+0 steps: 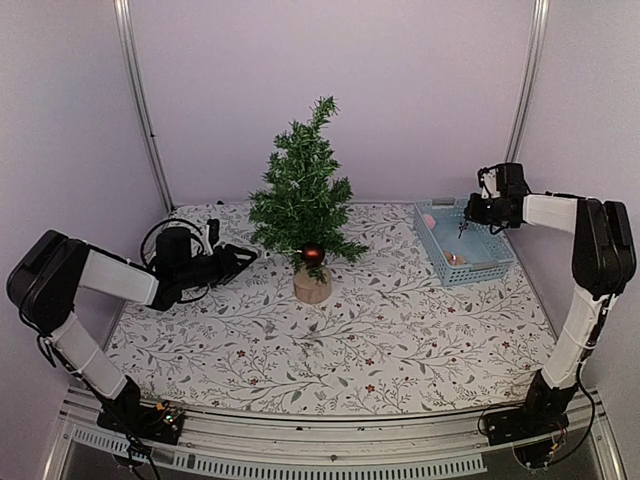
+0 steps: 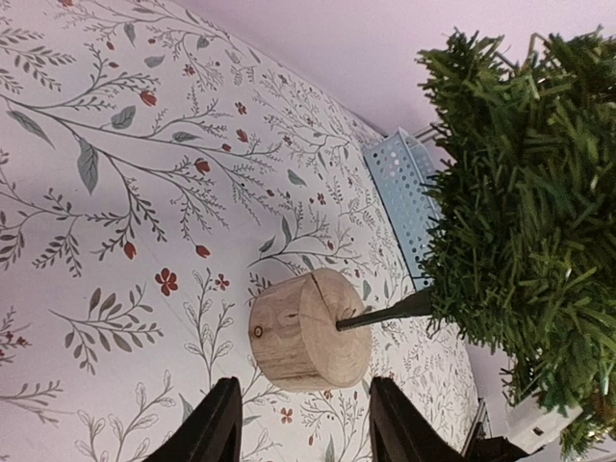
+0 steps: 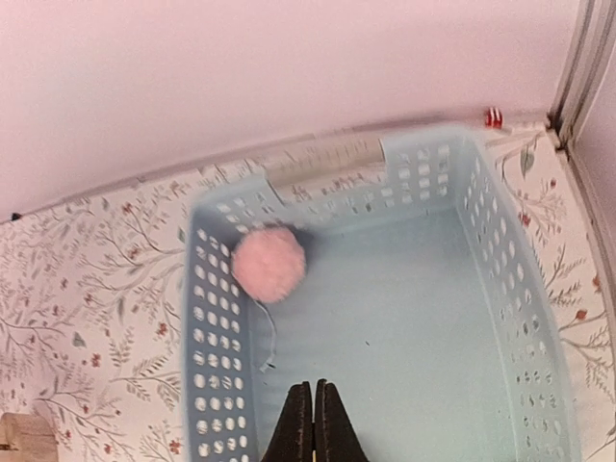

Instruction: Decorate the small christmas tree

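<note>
Right gripper [image 3: 313, 423] has its fingers pressed tight together, hanging over the light blue basket [image 3: 500, 289]. A pink pom-pom [image 3: 269, 264] sits near one corner inside. Left gripper [image 2: 303, 423] is spread apart with nothing in it, low over the floral tablecloth [image 2: 96, 144] and near the wooden stump [image 2: 310, 327] of the small christmas tree [image 1: 303, 195]. The tree stands upright mid-table, with a red bauble [image 1: 312, 253] on a lower branch.

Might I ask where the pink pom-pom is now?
In the top view the pink pom-pom lies in the blue basket's far left corner, at the table's right rear, near the right gripper.
</note>
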